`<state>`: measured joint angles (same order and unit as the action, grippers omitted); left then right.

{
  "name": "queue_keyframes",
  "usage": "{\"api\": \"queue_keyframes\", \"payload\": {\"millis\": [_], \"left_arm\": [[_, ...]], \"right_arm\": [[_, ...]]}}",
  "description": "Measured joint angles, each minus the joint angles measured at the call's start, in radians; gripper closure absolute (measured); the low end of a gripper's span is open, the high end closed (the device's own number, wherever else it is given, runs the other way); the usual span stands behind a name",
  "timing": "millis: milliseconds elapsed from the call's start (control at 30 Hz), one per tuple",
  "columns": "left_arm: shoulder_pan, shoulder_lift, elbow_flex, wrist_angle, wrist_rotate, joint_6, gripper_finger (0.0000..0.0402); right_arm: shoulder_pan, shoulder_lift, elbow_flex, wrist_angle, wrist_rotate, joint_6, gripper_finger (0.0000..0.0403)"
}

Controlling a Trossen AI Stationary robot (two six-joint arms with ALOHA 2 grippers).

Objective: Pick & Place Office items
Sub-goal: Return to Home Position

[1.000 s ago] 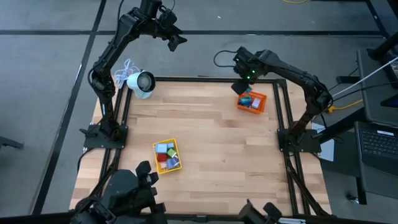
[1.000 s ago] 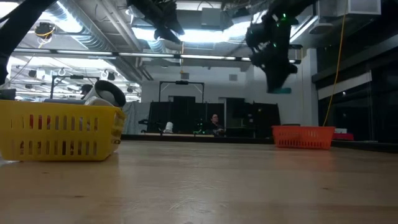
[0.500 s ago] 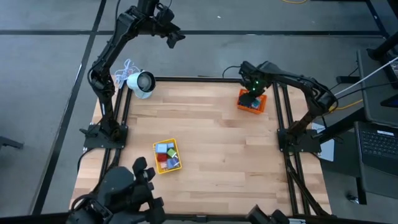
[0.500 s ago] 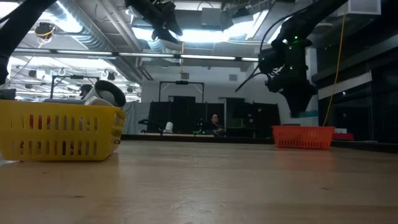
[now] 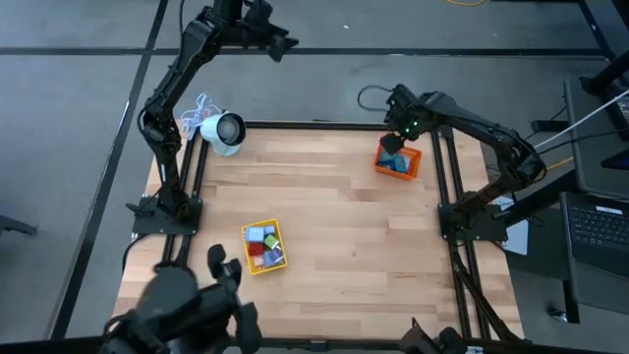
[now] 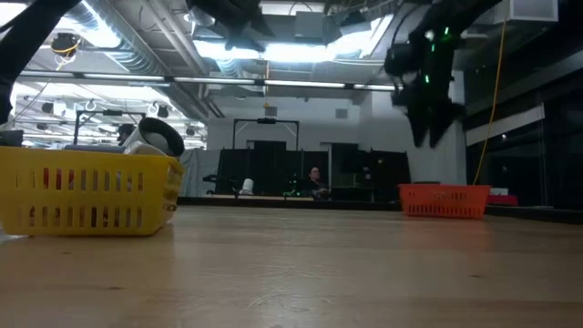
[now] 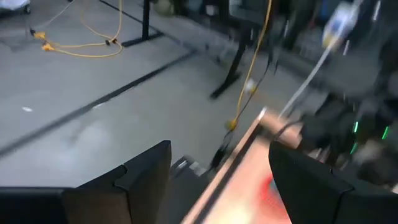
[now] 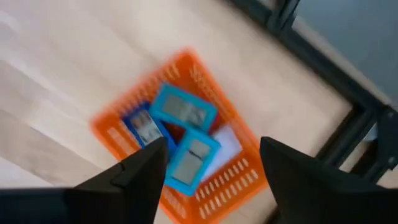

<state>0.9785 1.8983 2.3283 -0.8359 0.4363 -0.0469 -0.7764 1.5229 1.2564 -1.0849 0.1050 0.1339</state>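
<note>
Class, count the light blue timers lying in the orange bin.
2. One light blue timer lies in the orange bin's middle; the second timer touches it. Others may hide underneath.

Floor: grey concrete (image 5: 79,118), crossed by dark straight lines (image 5: 491,51); a yellow cord (image 7: 81,48) lies looped on it.
Table: pale wood planks (image 5: 324,226) set inside a black metal frame (image 5: 439,177).
Right side: a dark desk with a laptop (image 5: 598,228) stands just beside the table.
Ceiling: bare, with pipes and ducts (image 6: 118,36) and bright strip lights (image 6: 301,46).
Far end: a row of dark screens and furniture (image 6: 264,169), with a person (image 6: 315,179) among them.
Hanging: a yellow cable (image 6: 496,82) drops from the ceiling.
</note>
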Motion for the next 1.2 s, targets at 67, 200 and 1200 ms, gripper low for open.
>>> {"api": "queue_keyframes", "payload": {"millis": [67, 200, 1200], "left_arm": [[0.010, -0.015, 0.006, 0.031, 0.005, -0.138, 0.0137], [0.034, -0.059, 0.026, 0.037, 0.054, -0.259, 0.0137], [-0.036, -0.943, -0.293, -0.097, -0.245, -0.079, 0.0137]], "right_arm": [[0.011, -0.033, 0.057, 0.001, -0.043, 0.040, 0.0154], [0.044, -0.127, 0.207, 0.015, -0.229, 0.034, 0.0165], [0.189, -0.764, 0.497, 0.121, -0.594, -0.128, 0.0160]]}}
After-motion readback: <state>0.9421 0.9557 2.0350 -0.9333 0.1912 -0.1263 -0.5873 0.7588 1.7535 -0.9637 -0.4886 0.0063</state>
